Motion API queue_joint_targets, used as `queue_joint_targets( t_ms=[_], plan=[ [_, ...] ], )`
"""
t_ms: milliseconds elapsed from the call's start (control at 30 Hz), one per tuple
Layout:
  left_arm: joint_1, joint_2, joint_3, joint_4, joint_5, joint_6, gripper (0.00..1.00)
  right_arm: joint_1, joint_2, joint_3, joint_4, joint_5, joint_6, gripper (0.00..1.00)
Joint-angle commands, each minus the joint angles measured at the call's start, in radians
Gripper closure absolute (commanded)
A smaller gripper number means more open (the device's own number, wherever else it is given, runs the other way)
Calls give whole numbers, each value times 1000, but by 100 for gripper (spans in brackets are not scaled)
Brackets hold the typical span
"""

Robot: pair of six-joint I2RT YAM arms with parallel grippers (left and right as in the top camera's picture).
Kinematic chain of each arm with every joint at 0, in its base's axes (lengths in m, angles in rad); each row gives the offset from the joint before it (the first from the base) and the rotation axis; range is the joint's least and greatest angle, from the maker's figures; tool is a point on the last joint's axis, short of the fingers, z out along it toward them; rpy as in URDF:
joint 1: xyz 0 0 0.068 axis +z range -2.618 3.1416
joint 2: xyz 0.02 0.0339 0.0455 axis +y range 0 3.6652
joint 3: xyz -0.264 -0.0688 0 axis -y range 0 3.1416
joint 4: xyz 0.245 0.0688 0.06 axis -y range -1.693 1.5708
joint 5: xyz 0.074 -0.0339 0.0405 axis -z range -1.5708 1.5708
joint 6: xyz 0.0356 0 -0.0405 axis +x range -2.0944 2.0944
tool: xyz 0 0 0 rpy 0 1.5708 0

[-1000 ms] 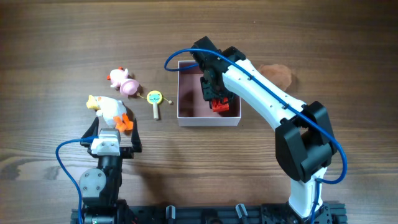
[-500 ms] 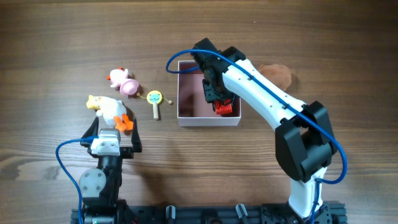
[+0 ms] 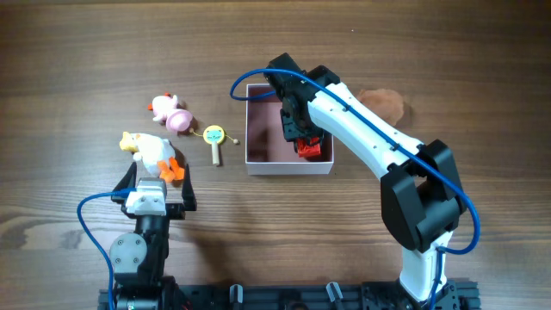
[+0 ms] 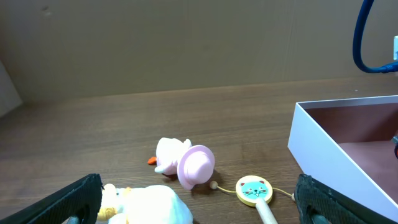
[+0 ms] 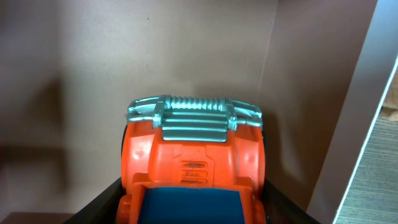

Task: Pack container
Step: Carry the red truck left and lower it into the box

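Observation:
The container (image 3: 261, 151), a shallow white-walled box with a dusty pink inside, sits at the table's middle; it also shows in the left wrist view (image 4: 322, 148). My right gripper (image 3: 301, 138) reaches down into its right part and is shut on an orange toy car (image 3: 310, 150) with a silver grille (image 5: 194, 155), low over the container floor (image 5: 124, 62) near the right wall. My left gripper (image 3: 160, 182) is open and empty, just in front of a white duck toy (image 3: 155, 153) that shows at the bottom of the left wrist view (image 4: 149, 204).
A pink hatted toy (image 3: 172, 113) (image 4: 186, 163) and a yellow cat-face rattle (image 3: 214, 138) (image 4: 254, 190) lie on the wood left of the container. A brown lump (image 3: 385, 104) lies right of it. The blue cable loops over the container's back edge.
A second ago the right gripper shifted the orange car slightly toward the container's front right corner. It has held still for the last half second. The left arm has not moved.

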Motion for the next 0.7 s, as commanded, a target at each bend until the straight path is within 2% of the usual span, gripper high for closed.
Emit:
queue_joint_targets(
  t_ms=[0, 467, 567, 667],
  plan=[
    [-5, -7, -6, 0, 19, 19, 0, 3, 8, -6, 2, 29, 10, 78],
    [-5, -7, -6, 0, 19, 19, 0, 1, 8, -6, -8, 58, -15, 77],
    [-5, -7, -6, 0, 19, 19, 0, 2, 8, -6, -9, 58, -15, 72],
    [-5, -7, -6, 0, 19, 19, 0, 2, 8, -6, -13, 58, -15, 71]
  ],
)
